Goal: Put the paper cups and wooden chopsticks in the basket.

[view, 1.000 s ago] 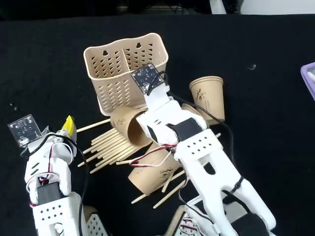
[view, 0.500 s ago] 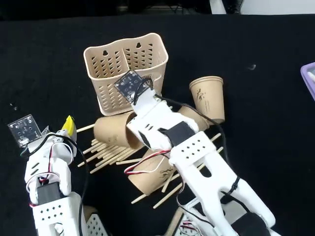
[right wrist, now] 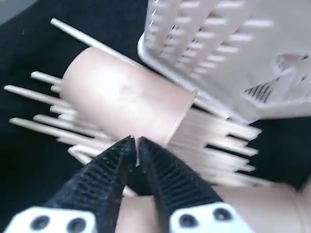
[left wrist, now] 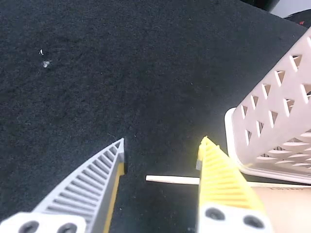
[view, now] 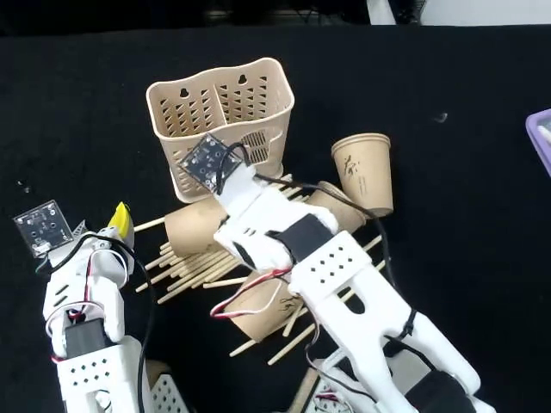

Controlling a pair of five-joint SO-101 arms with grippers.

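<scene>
From here I see a black worktop (view: 482, 215) flecked with pale specks (left wrist: 44, 57), and a purple container's corner (view: 541, 135) at its edge.

The worktop (left wrist: 73, 97) is black cloth, matt and faintly fuzzy. At the tips of the right tool (right wrist: 137, 141), ribbed black plastic, the paper cup (right wrist: 121, 97) is matt brown paper. The chopsticks (right wrist: 218, 141) under it are pale bare wood. Beyond it, the basket (right wrist: 233, 53) is smooth beige plastic. The left tool (left wrist: 163, 141) is ribbed yellow and grey plastic.
</scene>
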